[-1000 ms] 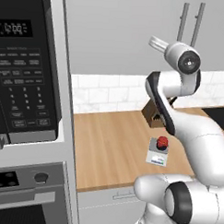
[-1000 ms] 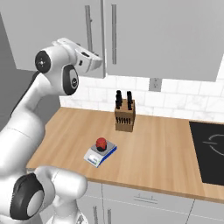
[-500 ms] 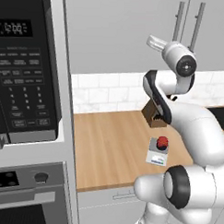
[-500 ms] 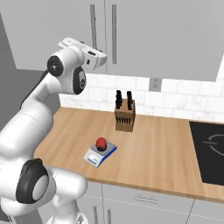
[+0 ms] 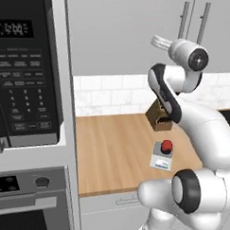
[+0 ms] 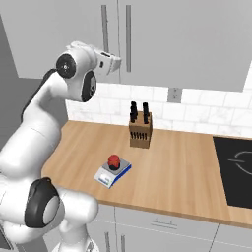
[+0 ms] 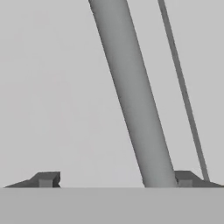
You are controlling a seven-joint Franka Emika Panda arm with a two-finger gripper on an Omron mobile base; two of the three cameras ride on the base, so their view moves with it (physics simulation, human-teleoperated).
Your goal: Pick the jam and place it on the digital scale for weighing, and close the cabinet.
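Hand view showed the gripper (image 7: 113,179) spread, unclenched, around the cabinet (image 7: 52,87) bar handle (image 7: 131,96); the jam (image 6: 113,161) sat on the digital scale (image 6: 105,175).

The jam (image 5: 166,146) sits on the digital scale (image 5: 162,157) on the wooden surface (image 5: 113,150). A knife block (image 5: 158,117) stands behind, against the tiled wall. The cabinet (image 5: 139,28) doors are shut. A microwave (image 5: 26,70) occupies the left.

Arm raised high, gripper (image 7: 114,178) jaws parted
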